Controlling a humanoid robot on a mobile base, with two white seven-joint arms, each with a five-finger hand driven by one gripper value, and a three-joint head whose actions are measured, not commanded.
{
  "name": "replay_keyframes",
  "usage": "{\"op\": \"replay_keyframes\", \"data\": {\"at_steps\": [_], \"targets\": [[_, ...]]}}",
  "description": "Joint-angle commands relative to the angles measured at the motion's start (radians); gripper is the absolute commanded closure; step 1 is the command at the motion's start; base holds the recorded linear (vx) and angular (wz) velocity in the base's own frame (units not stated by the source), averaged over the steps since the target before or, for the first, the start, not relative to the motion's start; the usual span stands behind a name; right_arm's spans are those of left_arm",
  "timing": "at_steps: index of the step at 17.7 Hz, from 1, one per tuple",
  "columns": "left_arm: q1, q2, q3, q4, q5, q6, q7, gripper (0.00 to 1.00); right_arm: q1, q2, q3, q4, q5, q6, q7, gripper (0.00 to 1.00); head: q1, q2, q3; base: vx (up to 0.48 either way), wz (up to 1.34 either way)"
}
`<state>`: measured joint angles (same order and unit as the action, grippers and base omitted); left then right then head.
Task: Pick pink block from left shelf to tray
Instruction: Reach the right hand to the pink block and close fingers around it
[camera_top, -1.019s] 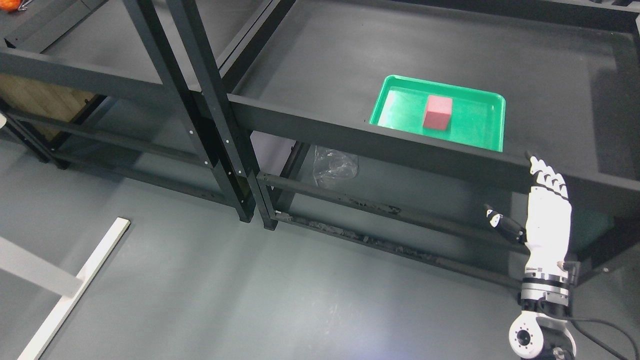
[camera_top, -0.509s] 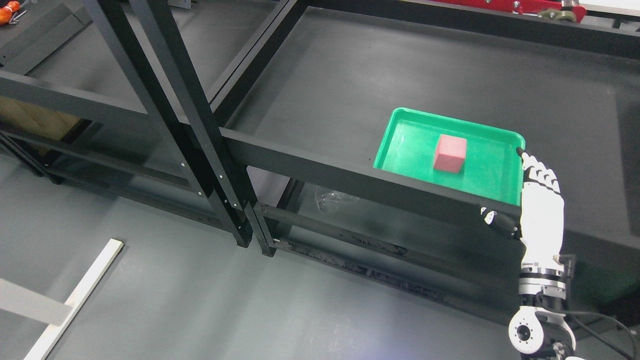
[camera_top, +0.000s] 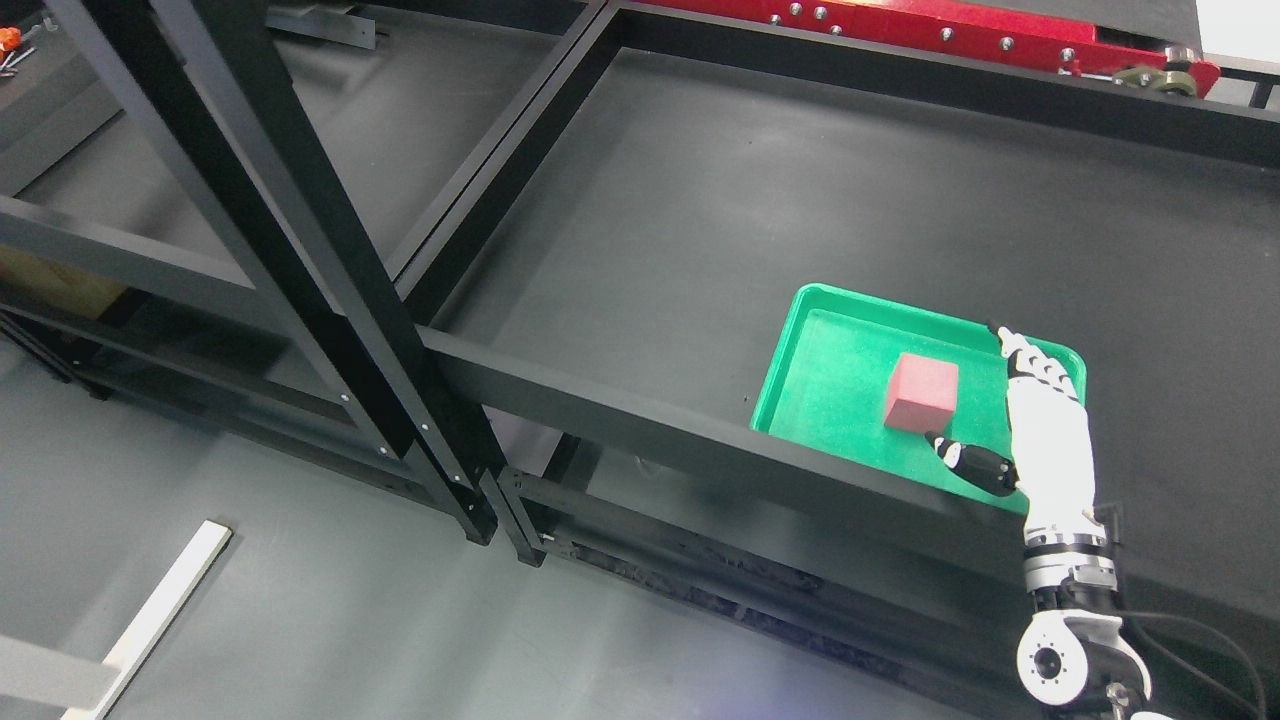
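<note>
The small pink cube block (camera_top: 921, 392) sits inside the shallow green plastic tray (camera_top: 830, 350) on the dark shelf. The robot's white right hand (camera_top: 1040, 430) hovers just beside it, fingers (camera_top: 1030, 362) extended straight, thumb out, holding nothing. A careless sideways sweep could knock the block or shove the tray toward the shelf's front rail (camera_top: 650, 440).

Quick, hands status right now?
Right hand: open, holding nothing, beside the pink block in the green tray.
Left hand: not in view.
</note>
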<state>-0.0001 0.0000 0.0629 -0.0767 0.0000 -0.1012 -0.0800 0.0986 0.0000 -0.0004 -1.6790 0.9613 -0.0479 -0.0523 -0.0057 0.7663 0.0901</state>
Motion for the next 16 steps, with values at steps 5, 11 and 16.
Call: {"op": "replay_keyframes", "data": {"at_steps": [5, 11, 16], "targets": [[0.009, 0.017, 0.0, 0.0, -0.002, 0.0, 0.0, 0.0, 0.03, -0.017, 0.022, 0.001, -0.007, 0.019, 0.17, 0.01, 0.0, 0.0, 0.0, 0.161, 0.01], [0.009, 0.017, 0.0, 0.0, -0.002, 0.0, 0.0, 0.0, 0.049, -0.041, 0.019, 0.001, -0.001, 0.02, 0.235, 0.01, 0.0, 0.0, 0.0, 0.121, 0.01], [0.009, 0.017, 0.0, 0.0, -0.002, 0.0, 0.0, 0.0, 0.05, -0.061, 0.02, 0.019, 0.004, 0.042, 0.243, 0.01, 0.0, 0.0, 0.0, 0.068, 0.0]]}}
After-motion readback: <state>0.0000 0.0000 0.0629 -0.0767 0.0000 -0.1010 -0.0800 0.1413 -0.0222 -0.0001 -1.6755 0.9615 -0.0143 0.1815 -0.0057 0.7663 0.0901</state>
